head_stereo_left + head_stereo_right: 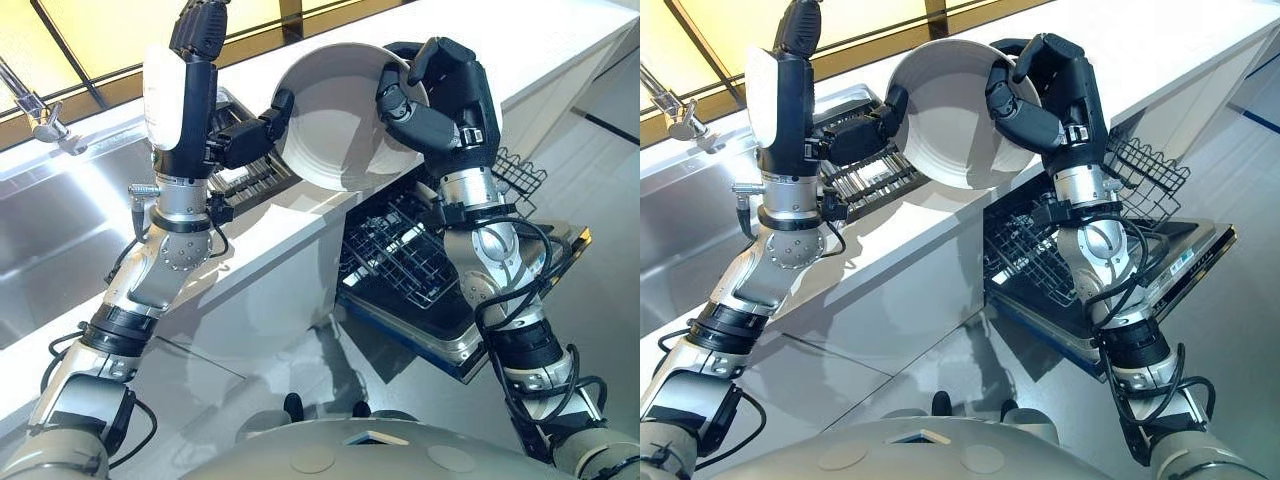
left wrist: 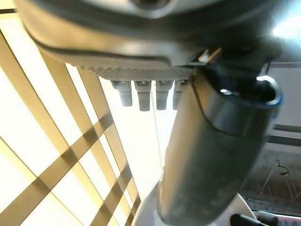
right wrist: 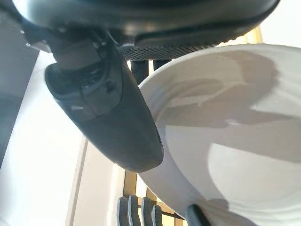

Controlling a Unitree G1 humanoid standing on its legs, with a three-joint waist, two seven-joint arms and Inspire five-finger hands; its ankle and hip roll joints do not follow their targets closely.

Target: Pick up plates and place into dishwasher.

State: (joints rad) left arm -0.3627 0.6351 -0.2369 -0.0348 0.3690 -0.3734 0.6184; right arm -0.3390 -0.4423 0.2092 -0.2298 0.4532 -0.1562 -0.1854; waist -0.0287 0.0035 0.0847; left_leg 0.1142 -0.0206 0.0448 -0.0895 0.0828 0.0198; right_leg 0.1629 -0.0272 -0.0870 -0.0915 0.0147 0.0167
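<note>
The right hand (image 1: pixel 440 95) curls its fingers and thumb round the right rim of the white plate (image 1: pixel 335 125), held tilted above the counter (image 1: pixel 270 235). The left hand (image 1: pixel 215 130) touches the left rim with its thumb. The dishwasher rack (image 1: pixel 400 255) lies below and right, nearer the right hand, apparently without plates.

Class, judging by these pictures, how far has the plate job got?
Done: the plate is lifted above the counter. In hand: the right hand grips its rim, while the left hand touches the opposite edge. Left: lowering it into the open dishwasher rack.
</note>
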